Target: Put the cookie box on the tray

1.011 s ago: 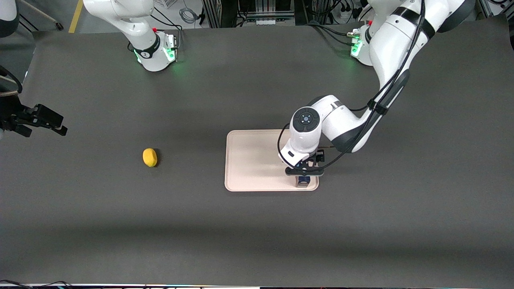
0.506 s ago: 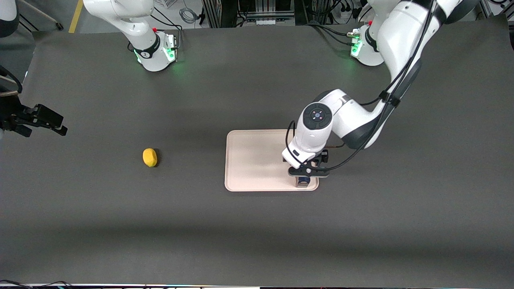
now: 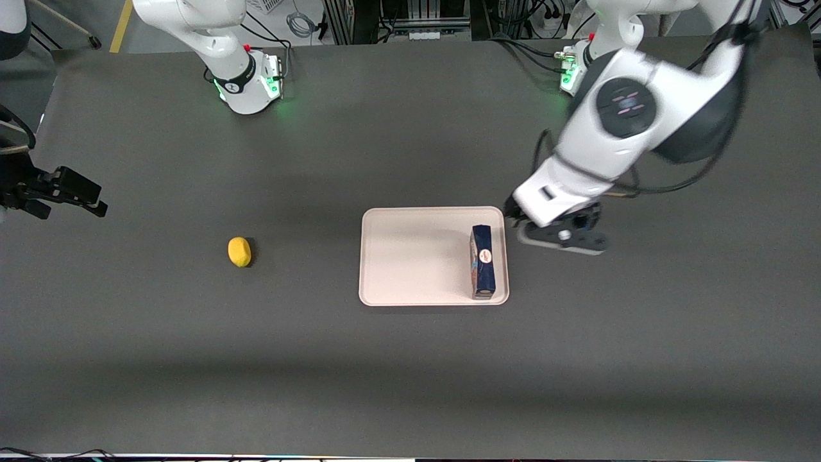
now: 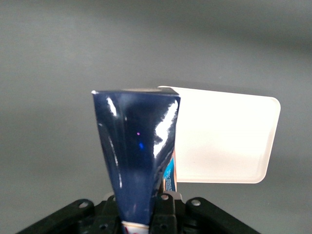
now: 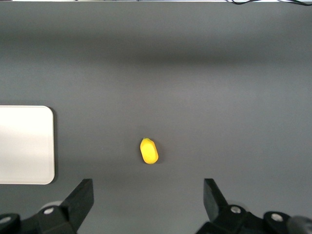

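The cookie box (image 3: 483, 261) is standing on a narrow side on the tray (image 3: 417, 256), along the rim toward the working arm's end; the gripper (image 3: 559, 236) is hovering over the bare table (image 3: 641, 321) just beside that rim, apart from the box and gripping nothing in the front view; how wide it is gaping cannot be told; a yellow lump (image 3: 239, 251) is lying toward the parked arm's end.

Robotics lab: bench-mounted arms (image 3: 616, 128), cabling, equipment racks (image 3: 397, 16).
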You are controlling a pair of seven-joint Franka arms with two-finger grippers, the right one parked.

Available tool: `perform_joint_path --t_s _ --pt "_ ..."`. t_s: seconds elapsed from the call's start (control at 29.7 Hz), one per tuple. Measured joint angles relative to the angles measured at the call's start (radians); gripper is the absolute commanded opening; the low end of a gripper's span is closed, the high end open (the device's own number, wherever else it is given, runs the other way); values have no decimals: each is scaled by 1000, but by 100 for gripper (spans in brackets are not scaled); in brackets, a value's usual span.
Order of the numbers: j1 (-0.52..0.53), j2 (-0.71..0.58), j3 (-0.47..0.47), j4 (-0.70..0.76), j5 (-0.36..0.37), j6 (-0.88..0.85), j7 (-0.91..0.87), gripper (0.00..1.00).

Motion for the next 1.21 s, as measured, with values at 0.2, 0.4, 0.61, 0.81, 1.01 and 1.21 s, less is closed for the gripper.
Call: perform_joint_path --t_s 0.2,0.4,0.61,0.81,1.01,1.21 --pt "0 28 3 -7 0 37 2 100" --pt "0 61 4 -7 0 67 3 100" --pt "0 76 5 -7 0 79 3 100" --pt "0 76 5 -7 0 80 4 100" --pt "0 76 5 -7 0 80 5 100" --pt "0 76 5 -7 0 80 5 100"
